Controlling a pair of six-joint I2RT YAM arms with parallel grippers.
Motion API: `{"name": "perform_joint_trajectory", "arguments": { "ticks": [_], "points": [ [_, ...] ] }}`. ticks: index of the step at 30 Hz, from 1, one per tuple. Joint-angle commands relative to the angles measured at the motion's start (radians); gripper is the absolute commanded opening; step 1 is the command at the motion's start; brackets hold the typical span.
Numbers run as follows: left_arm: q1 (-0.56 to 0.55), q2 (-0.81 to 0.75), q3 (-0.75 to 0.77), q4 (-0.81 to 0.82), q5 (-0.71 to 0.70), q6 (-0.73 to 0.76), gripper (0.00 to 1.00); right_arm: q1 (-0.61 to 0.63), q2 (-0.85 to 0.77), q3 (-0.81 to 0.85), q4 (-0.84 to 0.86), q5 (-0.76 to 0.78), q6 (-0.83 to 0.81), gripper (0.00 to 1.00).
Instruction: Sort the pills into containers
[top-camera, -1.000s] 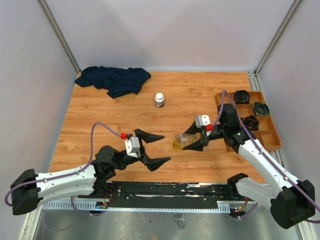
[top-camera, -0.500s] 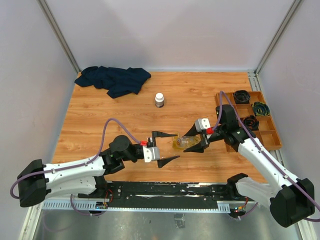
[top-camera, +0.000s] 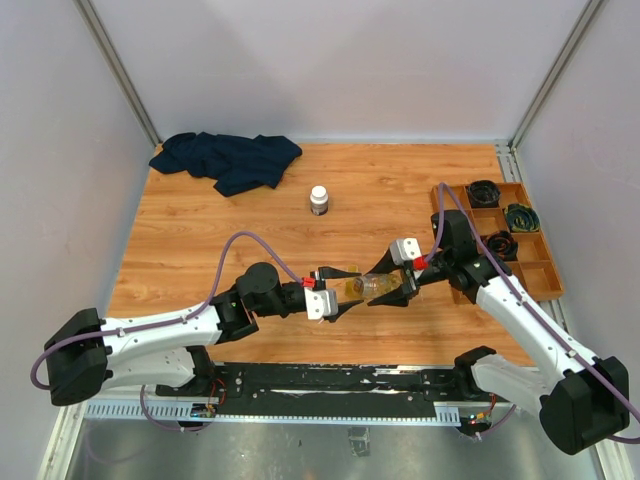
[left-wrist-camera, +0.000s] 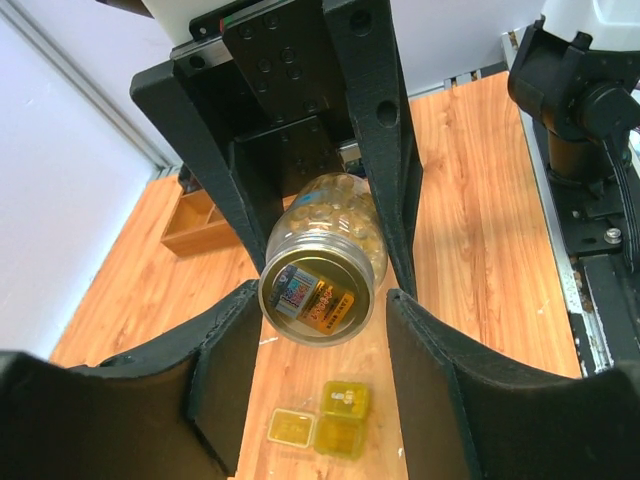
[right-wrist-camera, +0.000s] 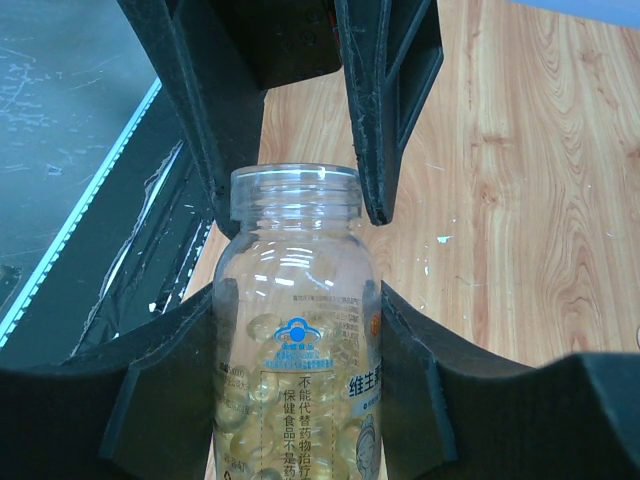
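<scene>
Left pincer now around clear bottle; yellow pills

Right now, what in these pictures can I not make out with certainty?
Top view: the bottle and the left claw cover most of the yellow case.
Left wrist view: whether that claw touches the bottle; the gaps are too thin.
Right wrist view: the bottom edge cuts off the base of the bottle in the right claw.
Top view: the tray's dark contents are too small.
</scene>
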Motion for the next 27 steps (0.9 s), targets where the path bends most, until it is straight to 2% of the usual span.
{"name": "perform_joint_trajectory", "arguments": {
  "ticks": [1,10,27],
  "points": [
    [0.004,-0.002,0.029,0.008,-0.005,0.008,0.56,-0.01,0.001,0.033,-0.007,-0.031,-0.018,0.01],
    [0.006,-0.019,0.008,0.063,-0.012,-0.022,0.69,-0.01,0.005,0.034,-0.009,-0.028,-0.018,0.0],
    [0.006,0.011,0.018,0.079,0.007,-0.105,0.63,-0.01,0.013,0.034,-0.016,-0.013,-0.022,0.01]
  ]
}}
